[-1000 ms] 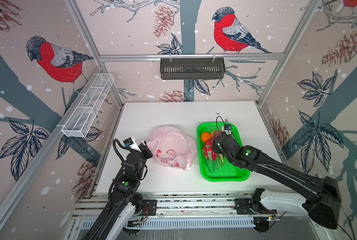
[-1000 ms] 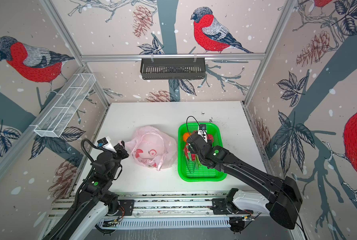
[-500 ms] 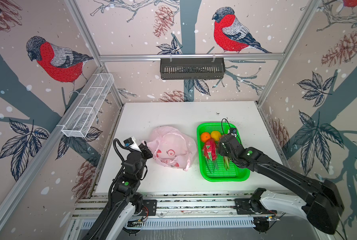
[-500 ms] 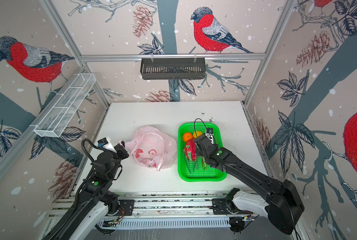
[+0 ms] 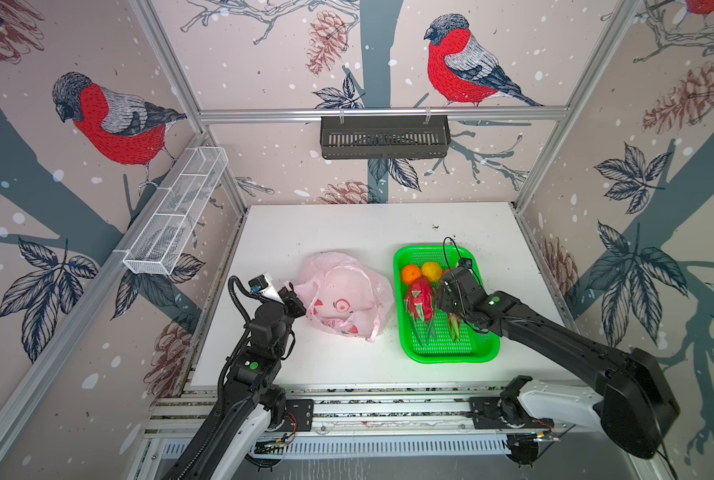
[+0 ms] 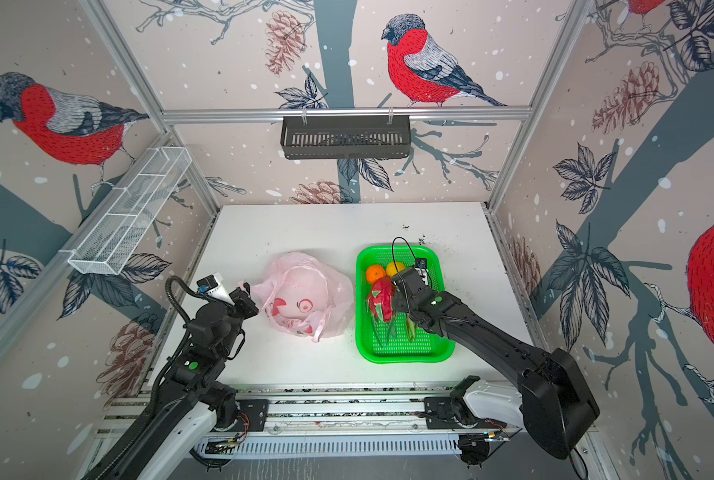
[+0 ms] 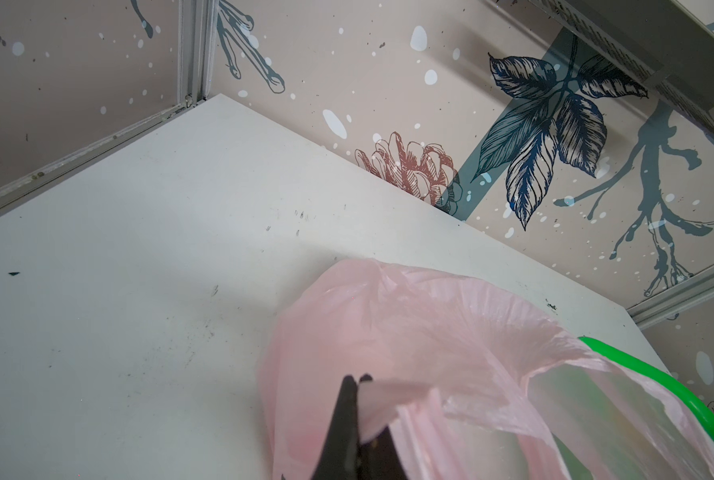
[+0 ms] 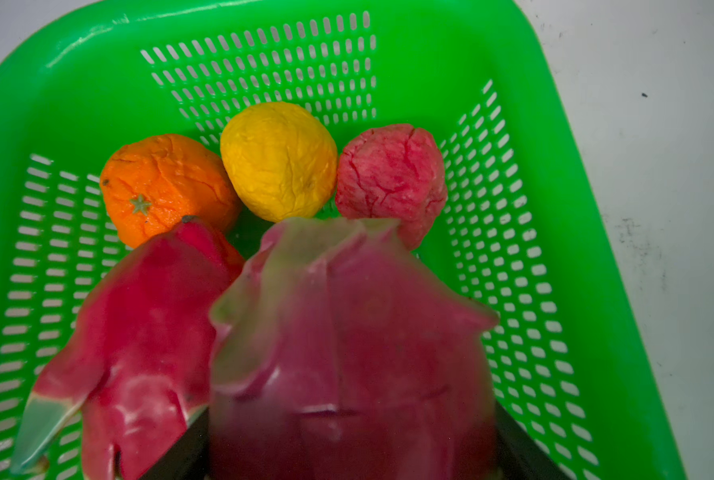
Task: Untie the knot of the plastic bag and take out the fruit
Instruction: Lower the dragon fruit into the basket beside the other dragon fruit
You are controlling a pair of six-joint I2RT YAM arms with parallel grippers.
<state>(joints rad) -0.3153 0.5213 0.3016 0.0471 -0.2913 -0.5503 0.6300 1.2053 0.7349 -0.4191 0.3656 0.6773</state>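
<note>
The pale pink plastic bag (image 5: 343, 295) (image 6: 305, 299) lies slack on the white table, left of the green tray (image 5: 451, 358). My left gripper (image 5: 291, 291) (image 7: 357, 380) is shut on a fold of the bag's left edge. The knot is out of view; a loose loop handle (image 5: 374, 328) hangs at the bag's near side. My right gripper (image 5: 447, 303) (image 8: 351, 436) is shut on a magenta dragon fruit (image 8: 347, 332) over the tray. In the tray lie another dragon fruit (image 5: 419, 297), an orange (image 8: 164, 187), a yellow citrus (image 8: 278, 160) and a pinkish-red fruit (image 8: 390, 174).
A black slotted basket (image 5: 384, 137) hangs on the back wall. A white wire shelf (image 5: 176, 216) is fixed to the left wall. Bare table lies behind the bag and tray and in front of them.
My right gripper has shifted a little to the right over the tray with the dragon fruit, uncovering the yellow citrus. The left gripper and the bag have not moved.
</note>
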